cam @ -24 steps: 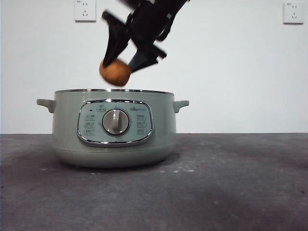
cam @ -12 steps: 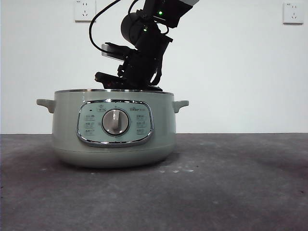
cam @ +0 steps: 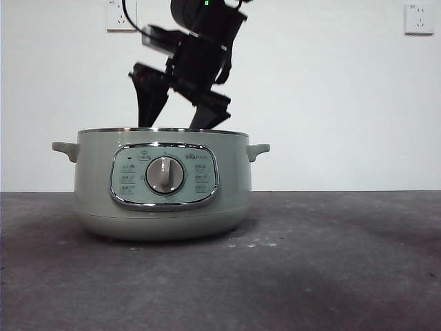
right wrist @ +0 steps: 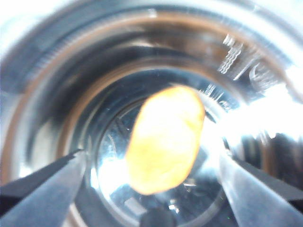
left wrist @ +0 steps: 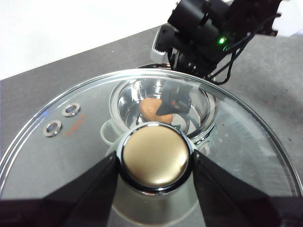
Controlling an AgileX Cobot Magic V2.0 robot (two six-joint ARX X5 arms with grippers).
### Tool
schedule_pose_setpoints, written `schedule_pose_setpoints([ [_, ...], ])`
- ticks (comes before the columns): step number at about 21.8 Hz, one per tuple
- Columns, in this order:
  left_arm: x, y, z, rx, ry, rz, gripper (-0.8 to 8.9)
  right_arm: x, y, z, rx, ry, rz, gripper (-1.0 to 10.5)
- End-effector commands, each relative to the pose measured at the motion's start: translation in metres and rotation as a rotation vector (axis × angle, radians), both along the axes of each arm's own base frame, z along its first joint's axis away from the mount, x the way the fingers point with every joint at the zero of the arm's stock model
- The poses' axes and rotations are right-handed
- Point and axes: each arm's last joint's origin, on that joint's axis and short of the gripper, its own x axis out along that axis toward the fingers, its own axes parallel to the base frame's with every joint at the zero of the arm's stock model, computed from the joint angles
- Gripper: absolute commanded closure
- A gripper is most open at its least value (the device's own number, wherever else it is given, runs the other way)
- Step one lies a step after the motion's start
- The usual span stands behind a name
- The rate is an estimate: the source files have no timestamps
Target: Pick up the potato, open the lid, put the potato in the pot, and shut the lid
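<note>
The potato (right wrist: 164, 140) lay inside the pot (cam: 162, 189), seemingly on its floor. The right gripper (cam: 178, 116) hung above it, jaws wide and empty. The left gripper (left wrist: 154, 165) gripped the lid (left wrist: 61, 137) by its knob; closing was next.

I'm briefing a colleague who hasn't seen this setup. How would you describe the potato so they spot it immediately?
Start from the big pale green pot on the dark table; the right claw hangs open just above its rim. Look down into the shiny steel bowl: the potato lies on the bottom. It is the only orange-brown, rounded oval thing there, against bright metal and black jaws.
</note>
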Motion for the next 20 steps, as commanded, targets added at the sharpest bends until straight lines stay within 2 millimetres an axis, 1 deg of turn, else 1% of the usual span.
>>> schedule_pose_setpoints([
  [1,-0.004,0.000,0.006,-0.018,-0.057,-0.007,8.20,-0.011,-0.008,0.031,0.029,-0.030,0.003,4.8],
  [2,-0.004,0.000,0.006,-0.019,-0.057,-0.008,8.20,-0.017,-0.017,0.045,0.037,-0.032,-0.001,4.8],
  [6,-0.002,0.000,0.009,-0.032,-0.081,-0.013,8.20,-0.042,-0.048,0.087,0.056,0.014,0.002,4.8],
  [8,0.002,-0.001,0.009,-0.030,-0.079,-0.012,8.20,-0.053,-0.063,0.101,0.035,0.027,0.005,4.8],
  [10,0.006,-0.001,0.008,-0.030,-0.071,-0.012,8.20,-0.068,-0.075,0.113,0.006,0.056,0.029,4.8],
  [14,0.018,-0.005,0.007,-0.028,-0.054,-0.035,8.20,-0.092,-0.107,0.143,0.100,0.066,0.054,4.8],
  [15,0.021,-0.006,0.007,-0.028,-0.047,-0.042,8.20,-0.101,-0.116,0.149,0.103,0.057,0.046,4.8],
  [17,0.029,-0.009,0.006,-0.027,-0.044,-0.053,8.20,-0.121,-0.135,0.153,0.094,0.058,0.026,4.8],
  [20,0.046,-0.014,0.007,-0.029,-0.055,-0.073,8.20,-0.162,-0.168,0.145,0.065,0.084,0.006,4.8],
])
